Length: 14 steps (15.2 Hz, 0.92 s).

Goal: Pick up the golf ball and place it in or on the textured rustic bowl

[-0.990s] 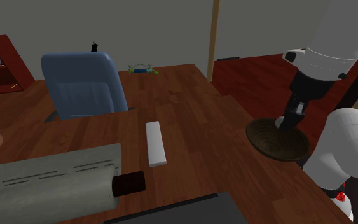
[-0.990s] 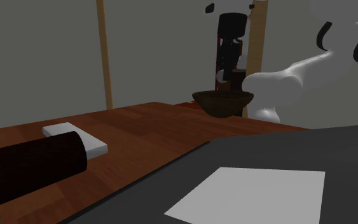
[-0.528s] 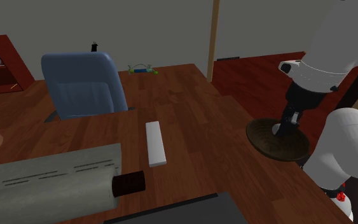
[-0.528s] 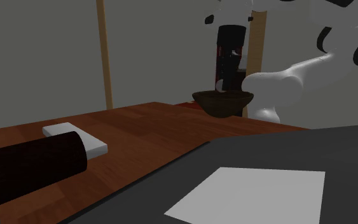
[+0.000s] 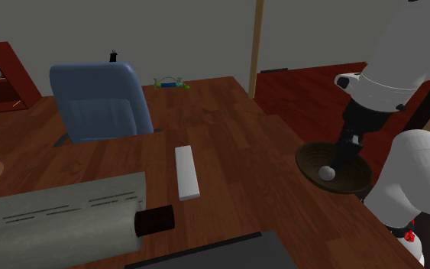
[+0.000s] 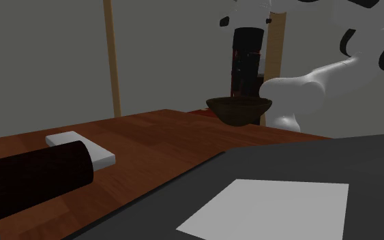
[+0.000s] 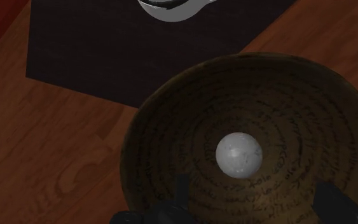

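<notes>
Golf ball (image 7: 238,154): a pale grey, faintly speckled sphere lying at the bottom of the textured rustic bowl (image 7: 165,153), free of the fingers. The bowl is dark brown, and its inner wall carries rings of dark, script-like marks, none of them legible.

Gripper (image 7: 260,202): poised just above the bowl's hollow, with its two black fingers spread well apart and clasping nothing. The ball lies below and a little ahead of them.

In the shoulder view the bowl sits near the right edge of the reddish wooden table (image 5: 236,141). A white arm link (image 5: 415,183) stands just beside it, and the gripper hides part of its rim.

Well apart from the bowl, toward that view's left:
- a flat white bar (image 5: 186,173);
- a grey slotted casing (image 5: 53,218) ending in a dark cylinder (image 5: 154,221);
- a blue chair (image 5: 102,99) drawn up to the far side of the table;
- a pale wooden post (image 5: 258,46) behind the table;
- a small green-and-blue item (image 5: 171,82) at the far edge, too small to identify.

In the second exterior view a dark grey slab (image 6: 306,160) bearing a blank white sheet (image 6: 272,204) occupies the foreground.
</notes>
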Each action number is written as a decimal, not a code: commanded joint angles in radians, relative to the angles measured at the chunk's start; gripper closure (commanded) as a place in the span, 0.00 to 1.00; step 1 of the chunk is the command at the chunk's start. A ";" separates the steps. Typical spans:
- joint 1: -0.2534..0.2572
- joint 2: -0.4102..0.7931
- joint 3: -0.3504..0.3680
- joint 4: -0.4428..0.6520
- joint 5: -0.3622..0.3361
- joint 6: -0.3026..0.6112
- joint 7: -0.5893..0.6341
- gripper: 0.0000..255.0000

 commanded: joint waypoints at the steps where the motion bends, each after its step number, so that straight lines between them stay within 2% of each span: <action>1: 0.000 0.000 0.000 0.000 0.000 0.000 0.000 0.00; 3: 0.000 0.000 0.000 0.000 0.000 0.000 0.000 0.00; 7: -0.018 0.049 -0.026 0.146 -0.026 -0.095 0.002 0.00; 14: -0.017 0.049 -0.026 0.146 -0.026 -0.095 0.002 0.00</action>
